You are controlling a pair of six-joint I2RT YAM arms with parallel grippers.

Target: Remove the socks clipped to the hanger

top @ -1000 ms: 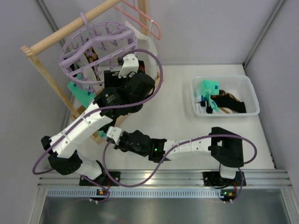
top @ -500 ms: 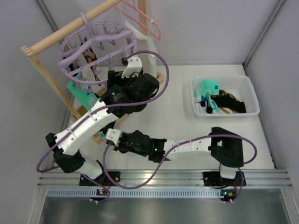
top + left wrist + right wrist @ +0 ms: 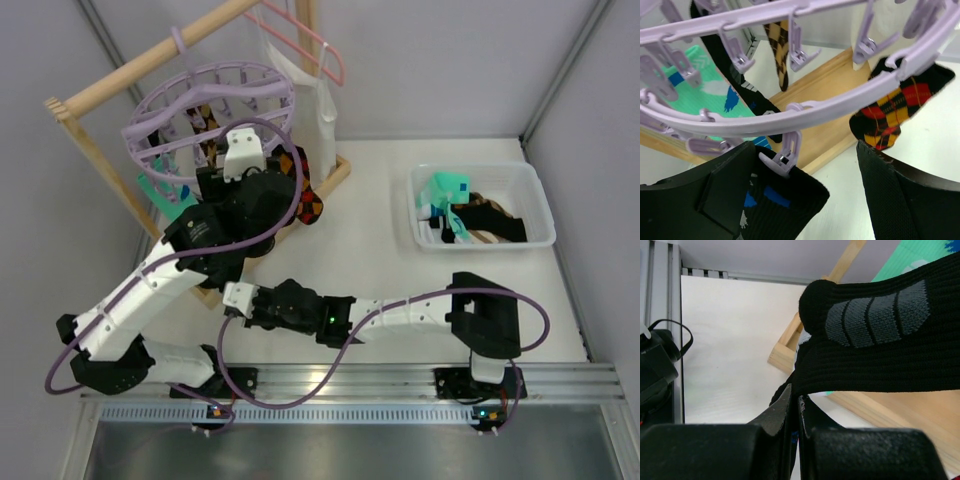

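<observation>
socks [image 3: 890, 115] hang clipped to the hanger [image 3: 840, 107] on the rail [image 3: 140, 60]; left gripper [image 3: 804, 150] spread wide around a black sock [image 3: 790, 196] under its clip [image 3: 782, 156]; right gripper [image 3: 795, 400] pressed together, pinching a grey-ribbed sock [image 3: 875, 340]

A wooden rack [image 3: 130, 72] carries a pink coat hanger [image 3: 321, 46] and white cloth [image 3: 323, 115]; a white tub [image 3: 541, 205] sits on the surface [image 3: 380, 235].

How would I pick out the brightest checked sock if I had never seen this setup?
Find the wooden rail frame at the back left of the table; the round lavender hanger hangs from its rail. Below the ring's side facing the white tub dangles one sock. It alone is black with red and yellow checks; its neighbours are mint-green, brown checked, or black with blue marks.
</observation>
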